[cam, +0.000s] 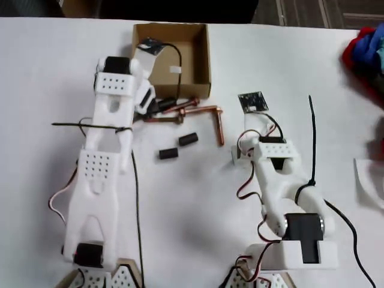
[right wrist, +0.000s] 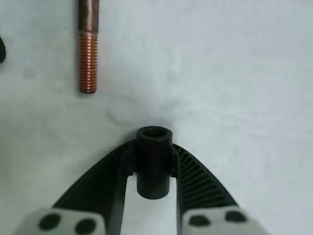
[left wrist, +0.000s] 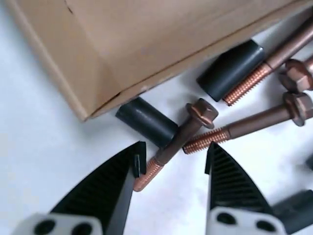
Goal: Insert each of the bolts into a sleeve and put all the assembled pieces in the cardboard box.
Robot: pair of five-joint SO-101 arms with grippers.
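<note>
- The right claw (right wrist: 152,149) is clenched on a black sleeve (right wrist: 154,166), which sits between the fingertips. Its long axis runs straight out along the claw, and its open bore faces away from the wrist.
- Just ahead of that claw a copper bolt (right wrist: 88,49) lies on the white surface (cam: 198,210), off to one side of the sleeve. Its threaded end points back towards the claw, and its shank is roughly parallel to the sleeve.
- Two loose sleeves (cam: 188,140) lie flat between the arms, near each other but apart.
- The left claw (left wrist: 175,152) is released, and its fingers straddle the threaded end of a second bolt (left wrist: 181,134). This bolt lies slantwise, with its flanged head away from the claw and resting against a dark sleeve (left wrist: 146,121).
- That dark sleeve lies on its side, just beside the corner of the cardboard box (left wrist: 146,39).
- Further along the box wall, more bolts (left wrist: 274,115) cluster by another sleeve (left wrist: 230,68).
</note>
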